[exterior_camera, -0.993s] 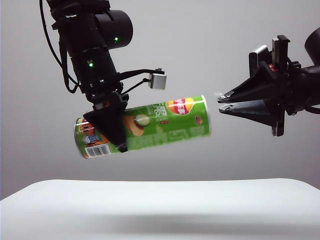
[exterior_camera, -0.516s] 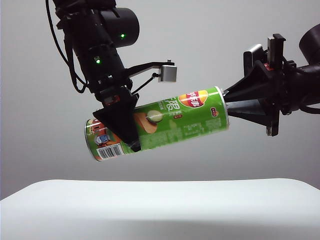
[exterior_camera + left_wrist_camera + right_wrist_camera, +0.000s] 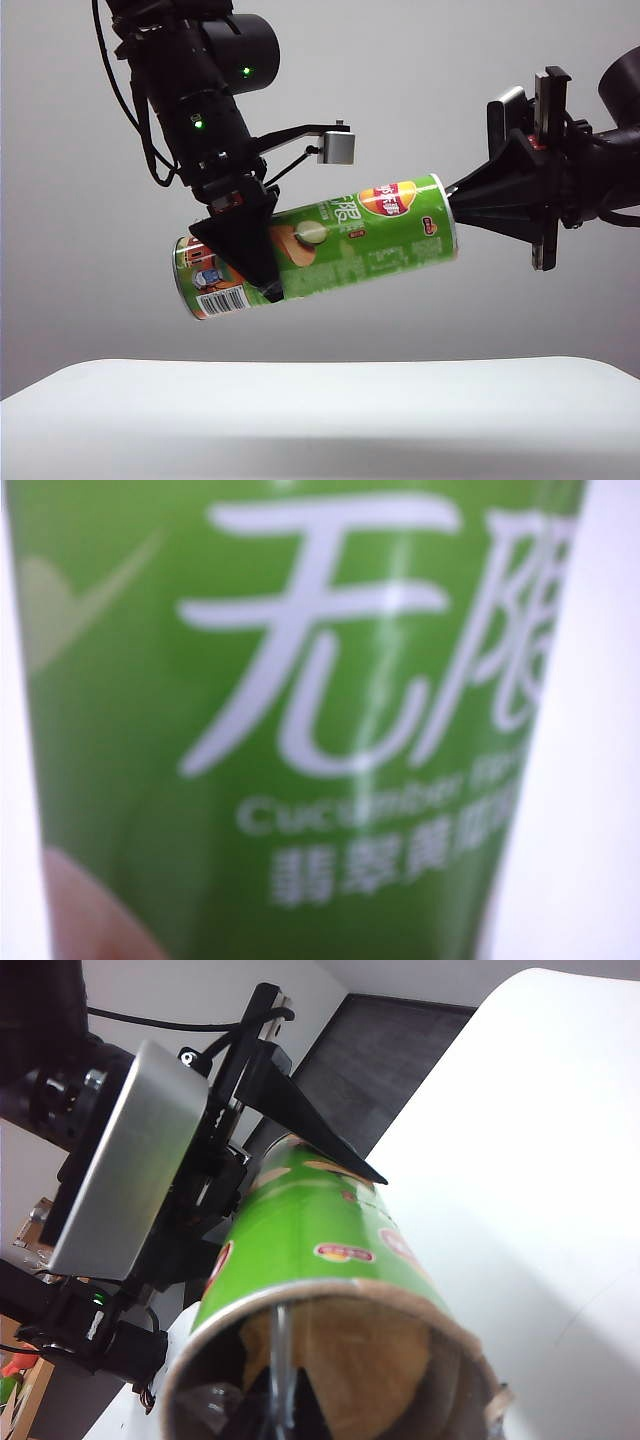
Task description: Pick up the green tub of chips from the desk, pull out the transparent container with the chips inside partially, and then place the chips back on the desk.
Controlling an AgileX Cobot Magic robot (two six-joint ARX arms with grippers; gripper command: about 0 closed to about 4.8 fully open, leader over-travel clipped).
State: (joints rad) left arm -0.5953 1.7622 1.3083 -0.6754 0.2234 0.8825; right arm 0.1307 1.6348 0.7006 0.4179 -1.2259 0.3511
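Observation:
The green tub of chips hangs tilted in the air above the desk, its barcode end lower. My left gripper is holding it nearer its barcode end; the left wrist view shows only the tub's green label. My right gripper has its tips inside the tub's open end. In the right wrist view the right gripper pinches the thin clear wall of the transparent container just inside the rim. The golden chips sit behind it in the tub.
The white desk lies well below both arms. The silver camera box on the left wrist juts out beside the tub, near the right arm. A dark floor shows beyond the desk's far edge.
The left arm carried the tub to the right until its open end slid over the right gripper's tips. The right jaws, slightly apart before, have closed on the clear wall inside.

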